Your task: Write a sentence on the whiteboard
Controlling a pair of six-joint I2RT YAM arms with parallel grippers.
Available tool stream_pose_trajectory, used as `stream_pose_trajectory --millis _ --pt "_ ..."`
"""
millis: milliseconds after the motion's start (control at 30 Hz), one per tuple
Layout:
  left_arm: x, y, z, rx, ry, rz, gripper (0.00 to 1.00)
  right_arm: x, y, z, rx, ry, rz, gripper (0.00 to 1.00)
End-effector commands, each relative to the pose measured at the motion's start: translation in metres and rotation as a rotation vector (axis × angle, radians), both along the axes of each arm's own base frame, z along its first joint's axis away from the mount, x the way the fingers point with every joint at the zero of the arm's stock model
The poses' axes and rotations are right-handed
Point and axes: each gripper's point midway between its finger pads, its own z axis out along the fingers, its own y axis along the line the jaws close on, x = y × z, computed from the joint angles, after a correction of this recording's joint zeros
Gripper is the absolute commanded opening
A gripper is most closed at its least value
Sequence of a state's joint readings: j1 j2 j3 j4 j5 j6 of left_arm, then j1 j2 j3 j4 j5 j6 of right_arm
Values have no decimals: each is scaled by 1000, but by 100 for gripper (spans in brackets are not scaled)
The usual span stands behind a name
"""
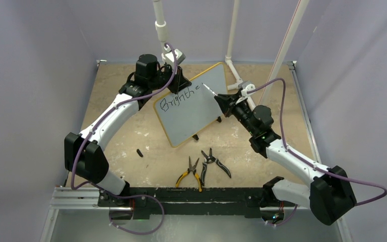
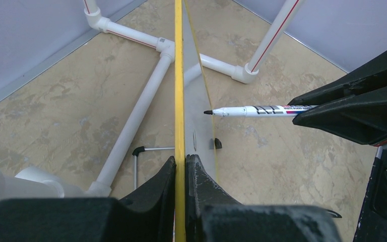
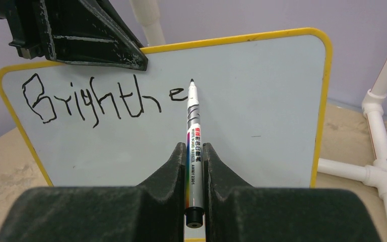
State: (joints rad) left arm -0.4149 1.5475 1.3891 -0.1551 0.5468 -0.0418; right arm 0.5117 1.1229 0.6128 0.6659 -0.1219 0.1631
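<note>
- So far the sentence (image 3: 95, 98) is one black word-start along the top line, reading roughly "Brighth" with a small "e" after it. The rest of that line and everything below it is bare white.
- By my judgement the task is early. Even the first word looks unfinished, and the rest of the sentence is not yet written.
- It sits on the whiteboard (image 3: 262, 126), which is raised near the middle of the table (image 1: 126, 146). The board is tilted, with its face turned toward the right arm. I cannot tell whether its black feet touch the table.
- A marker (image 3: 193, 136) points at the board, its tip just right of the "e" and a little above it. From the left wrist view the tip is at the face or just off it. I cannot say whether it touches.
- The right hand (image 3: 195, 151) is clenched on the marker's barrel near the back end, fingers pressed flat to both sides.
- The left hand (image 2: 180, 161) is clamped on the board's yellow rim along the top edge, above the first letters. One finger is on each face, which steadies the board for writing.
- Nearer the arm bases lie two pairs of pliers, one yellow-handled (image 1: 191, 171) and one black-handled (image 1: 215, 162), well apart from the board.
- A small black piece (image 1: 139, 153) lies to their left, too small to identify.
- A white pipe frame (image 1: 234, 70) stands behind the board.
</note>
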Motion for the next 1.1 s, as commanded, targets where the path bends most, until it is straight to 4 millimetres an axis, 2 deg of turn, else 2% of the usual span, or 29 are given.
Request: stream_pose_trajectory --millis 0,533,1067 --pt "3 -2 15 -15 -69 -11 0 4 -2 15 25 -39 -21 0" --pt "2 -3 14 -18 -69 -16 0 12 3 14 22 -36 -19 0" --pt "1 -3 16 -22 -72 -18 0 0 11 -11 -24 19 42 0"
